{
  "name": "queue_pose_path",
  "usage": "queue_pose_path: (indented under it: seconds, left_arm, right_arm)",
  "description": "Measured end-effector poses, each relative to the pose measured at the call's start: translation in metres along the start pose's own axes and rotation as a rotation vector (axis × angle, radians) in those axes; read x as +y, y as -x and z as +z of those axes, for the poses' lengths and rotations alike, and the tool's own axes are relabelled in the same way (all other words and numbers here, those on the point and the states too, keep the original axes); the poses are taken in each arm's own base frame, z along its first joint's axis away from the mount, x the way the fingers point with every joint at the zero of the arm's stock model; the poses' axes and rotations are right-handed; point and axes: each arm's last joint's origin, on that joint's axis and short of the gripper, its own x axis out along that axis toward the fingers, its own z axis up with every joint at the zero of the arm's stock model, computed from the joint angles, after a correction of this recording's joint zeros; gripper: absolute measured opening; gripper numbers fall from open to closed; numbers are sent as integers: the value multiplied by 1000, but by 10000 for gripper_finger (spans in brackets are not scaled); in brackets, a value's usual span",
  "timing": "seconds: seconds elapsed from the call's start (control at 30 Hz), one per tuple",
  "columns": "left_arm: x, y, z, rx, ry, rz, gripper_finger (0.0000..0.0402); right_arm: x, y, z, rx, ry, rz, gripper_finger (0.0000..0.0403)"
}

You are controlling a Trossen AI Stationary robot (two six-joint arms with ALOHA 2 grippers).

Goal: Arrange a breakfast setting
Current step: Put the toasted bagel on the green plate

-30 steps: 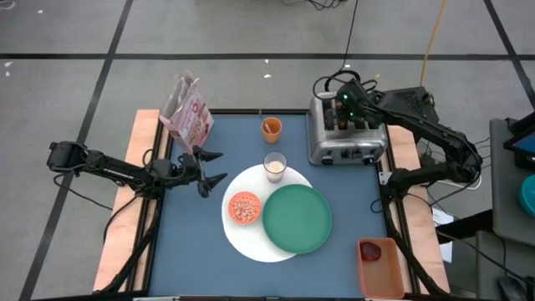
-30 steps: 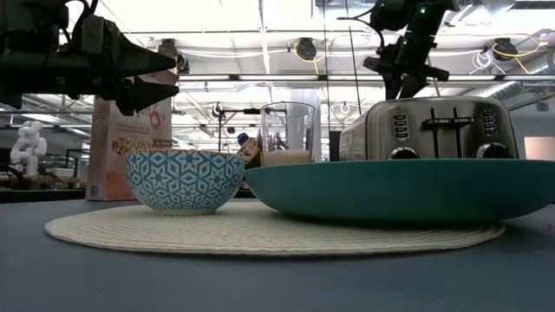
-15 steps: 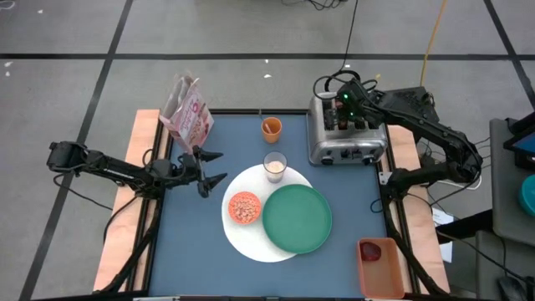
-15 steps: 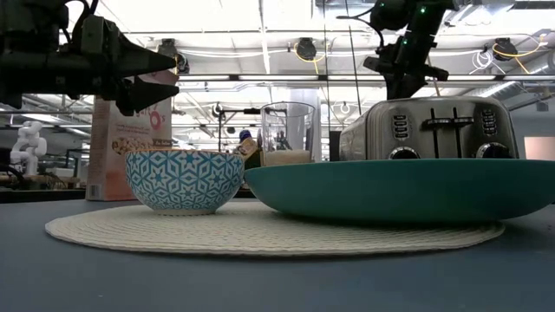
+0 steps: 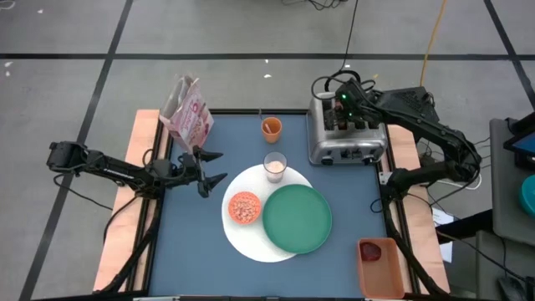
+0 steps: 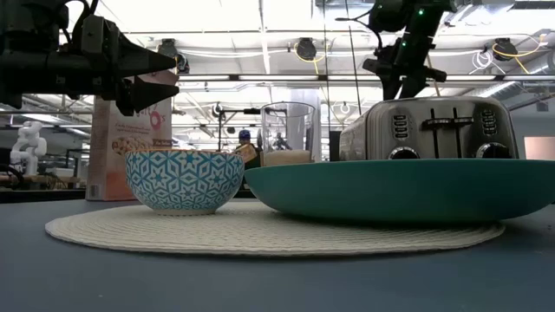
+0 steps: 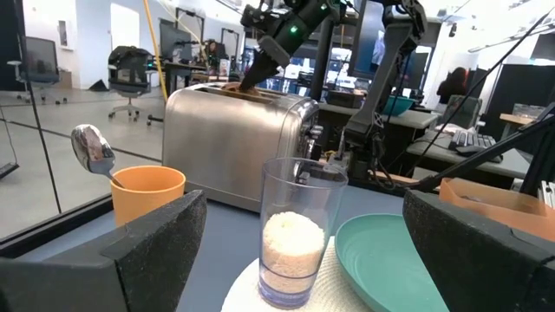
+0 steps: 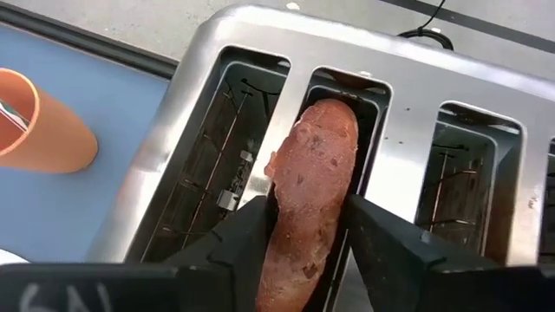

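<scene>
The brown bagel (image 8: 312,165) stands on edge in one slot of the silver toaster (image 5: 347,138) at the table's far right. My right gripper (image 8: 308,208) is above that slot, slanting down, part open around the bagel. The green plate (image 5: 297,217) and the cereal bowl (image 5: 244,207) rest on the white plate (image 5: 238,241) at mid-table. The milk glass (image 5: 275,165) stands at its far rim. The orange cup (image 5: 271,128) holds the spoon (image 7: 91,152). My left gripper (image 5: 216,167) waits open at the left, level, touching nothing. My right gripper has the bagel's upper part (image 8: 299,221) loosely between its two fingers, one on each flat face. The fingers come from above, slanting down toward the toaster. The bagel stands upright, its lower part down in the slot.
The pink cereal box (image 5: 188,113) stands at the far left corner. An orange tray (image 5: 380,267) with a dark red fruit (image 5: 372,249) sits at the near right corner. Bare blue table lies near the front edge and left of the white plate.
</scene>
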Motion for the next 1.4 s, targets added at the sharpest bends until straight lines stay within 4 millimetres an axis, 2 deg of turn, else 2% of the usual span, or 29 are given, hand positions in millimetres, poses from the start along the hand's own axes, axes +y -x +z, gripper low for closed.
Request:
queue_pose_path:
  seconds: [0.3,0.83,1.1,1.4]
  left_arm:
    - [0,0,0,0,0,0,390]
    - [0,0,0,1,-1,-1,390]
    - [0,0,0,1,1,-1,390]
    - [0,0,0,1,1,0,390]
  right_arm:
    - [4,-7,2,6,31,-7,156]
    - [0,-8,2,15,25,-18,79]
    - [-3,0,2,-8,39,-5,69]
    - [-10,19,1,-72,18,25,68]
